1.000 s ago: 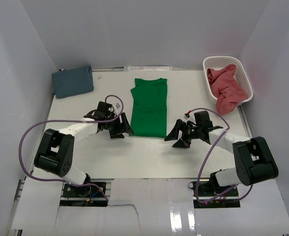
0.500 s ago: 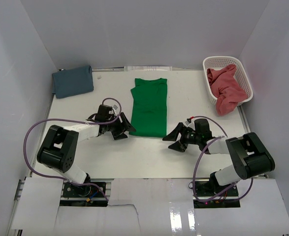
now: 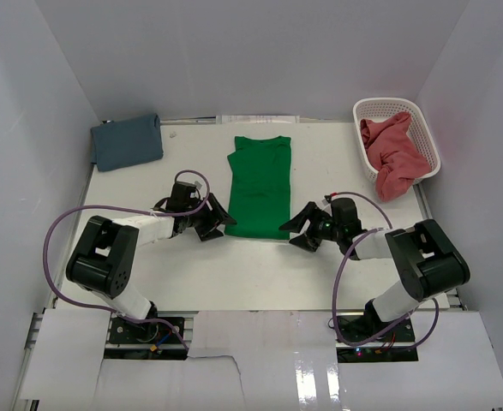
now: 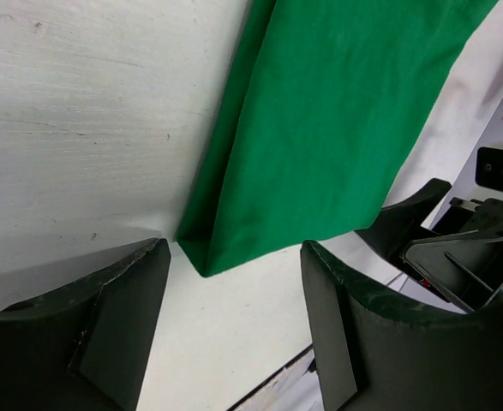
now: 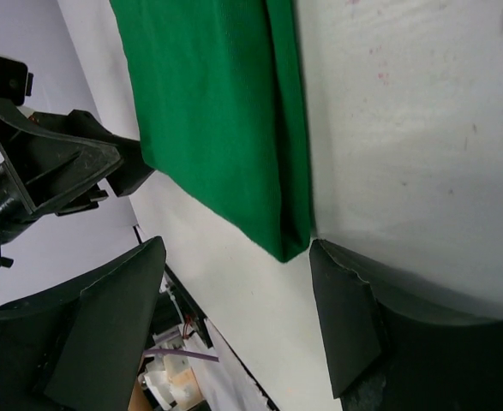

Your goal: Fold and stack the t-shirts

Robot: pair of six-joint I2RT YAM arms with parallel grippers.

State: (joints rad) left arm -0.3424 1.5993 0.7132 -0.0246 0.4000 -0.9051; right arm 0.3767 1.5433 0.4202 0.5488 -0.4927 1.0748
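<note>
I noted left pincer (image 3: 217, 224) released, jaws wide, near corner of green t-shirt (image 3: 260, 188) between them, flat on counter (image 3: 260, 265). Right pincer (image 3: 292, 233) likewise released, other near corner between jaws.

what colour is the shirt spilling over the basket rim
Pinkish red. The t-shirt shows best in the top external view.

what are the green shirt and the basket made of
green shirt: looks like soft matte cloth, probably a cotton knit; it lies flat with limp folded edges. basket: seems white moulded plastic, going by its stiff lattice wall.
</note>
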